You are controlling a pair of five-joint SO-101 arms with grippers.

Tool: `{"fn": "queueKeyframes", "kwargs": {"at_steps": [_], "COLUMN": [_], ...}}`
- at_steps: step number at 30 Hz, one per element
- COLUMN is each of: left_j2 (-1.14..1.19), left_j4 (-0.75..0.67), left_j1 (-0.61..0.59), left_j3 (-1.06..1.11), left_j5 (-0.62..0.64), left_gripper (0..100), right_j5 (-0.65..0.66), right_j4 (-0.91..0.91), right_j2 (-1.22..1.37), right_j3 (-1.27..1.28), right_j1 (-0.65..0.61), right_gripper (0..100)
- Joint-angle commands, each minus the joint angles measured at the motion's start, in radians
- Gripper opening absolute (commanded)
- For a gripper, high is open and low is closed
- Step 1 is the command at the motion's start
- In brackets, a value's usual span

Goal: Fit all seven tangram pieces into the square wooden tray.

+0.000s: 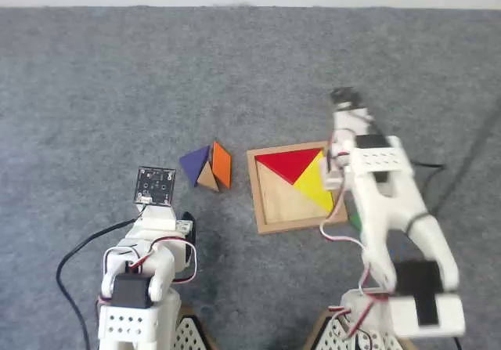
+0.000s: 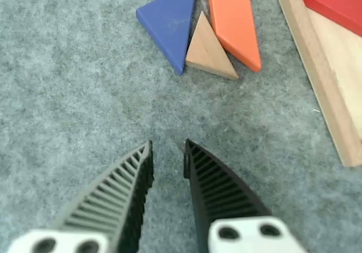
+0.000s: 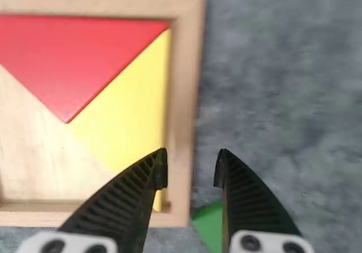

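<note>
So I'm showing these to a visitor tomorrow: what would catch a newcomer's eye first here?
The red triangle and yellow triangle, edge to edge in the wooden tray, stand out most. Next comes the tight cluster of blue triangle, tan triangle and orange parallelogram on the grey mat beside the tray, ahead of the slightly open left claw.

The tray [image 1: 254, 189] lies mid-table. In it a big triangle [image 1: 288, 164] fills the 12 o'clock side, a second big triangle [image 1: 315, 184] the 3 o'clock side, touching. At its 9 o'clock, apart, a loose triangle [image 1: 193, 162], small triangle [image 1: 207, 179] and parallelogram [image 1: 222, 164] touch, parallelogram nearest. A stray piece [image 3: 209, 226] lies off its 4 o'clock corner.
</note>
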Motion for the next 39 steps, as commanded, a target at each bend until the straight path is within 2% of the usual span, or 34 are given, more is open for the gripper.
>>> {"fn": "queueKeyframes", "kwargs": {"at_steps": [1,11,18,24,30,34,39], "left_j2": [-0.02,-0.02,-0.02,-0.02,-0.02,-0.02,-0.02], "left_j4": [0.006,0.006,0.006,0.006,0.006,0.006,0.006], "left_j1": [0.003,0.003,0.003,0.003,0.003,0.003,0.003], "left_j3": [-0.013,-0.013,-0.013,-0.013,-0.013,-0.013,-0.013], "left_j5": [-0.005,-0.005,-0.005,-0.005,-0.005,-0.005,-0.005], "left_gripper": [9,9,9,9,9,9,9], "right_j5": [0.014,0.008,0.015,0.048,0.043,0.011,-0.006], "right_j4": [0.035,-0.016,-0.065,-0.074,-0.067,-0.039,-0.018], "right_j2": [-0.139,-0.041,0.142,0.162,0.145,0.067,0.012], "right_j3": [-0.046,-0.017,-0.066,-0.109,-0.11,-0.097,-0.077], "right_j1": [0.031,-0.156,-0.087,0.004,0.015,-0.047,-0.194], "right_gripper": [14.5,14.5,14.4,14.4,14.4,14.4,14.4]}}
